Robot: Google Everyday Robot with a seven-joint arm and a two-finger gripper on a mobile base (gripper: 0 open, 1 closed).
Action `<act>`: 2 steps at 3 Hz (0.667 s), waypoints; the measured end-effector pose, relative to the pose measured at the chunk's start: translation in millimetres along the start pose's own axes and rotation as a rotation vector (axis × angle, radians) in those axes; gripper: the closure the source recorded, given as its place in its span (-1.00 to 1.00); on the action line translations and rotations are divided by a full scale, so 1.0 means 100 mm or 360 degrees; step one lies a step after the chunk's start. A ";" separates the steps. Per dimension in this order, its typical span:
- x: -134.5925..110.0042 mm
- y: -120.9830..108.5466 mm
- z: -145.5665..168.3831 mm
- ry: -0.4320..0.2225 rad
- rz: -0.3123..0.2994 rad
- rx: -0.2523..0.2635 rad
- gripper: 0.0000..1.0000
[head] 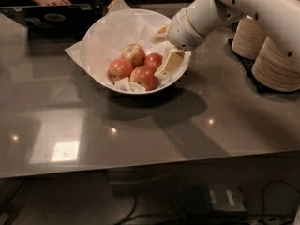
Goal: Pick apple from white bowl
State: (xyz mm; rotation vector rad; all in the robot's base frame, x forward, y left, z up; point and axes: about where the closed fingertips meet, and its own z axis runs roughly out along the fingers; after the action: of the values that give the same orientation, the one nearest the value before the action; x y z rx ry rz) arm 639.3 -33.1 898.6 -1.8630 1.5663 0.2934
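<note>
The white bowl (101,43), lined with crinkled white paper, stands on the dark table and holds several apples. The deep red apple (153,61) lies at the right of the pile, behind an orange-red apple (144,77). An apple with a yellow-green side (134,54) and another orange-red apple (120,70) lie to its left. My gripper (164,49) reaches in over the bowl's right rim, open and empty. One cream finger (169,63) is just right of the deep red apple, and the other (161,33) is above and behind it.
Two stacks of beige paper plates (279,62) stand at the right on a dark mat, close to my arm. A dark laptop (51,18) and a person's hands (52,0) are at the back left. The table's front edge (140,165) runs across below.
</note>
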 end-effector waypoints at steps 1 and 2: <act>0.04 0.00 0.11 0.0020 0.0007 -0.0023 -0.38; 0.08 0.01 0.21 0.0040 0.0007 -0.0045 -0.38</act>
State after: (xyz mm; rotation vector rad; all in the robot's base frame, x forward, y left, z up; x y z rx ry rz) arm 645.7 -26.4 878.5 -1.8922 1.5909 0.2964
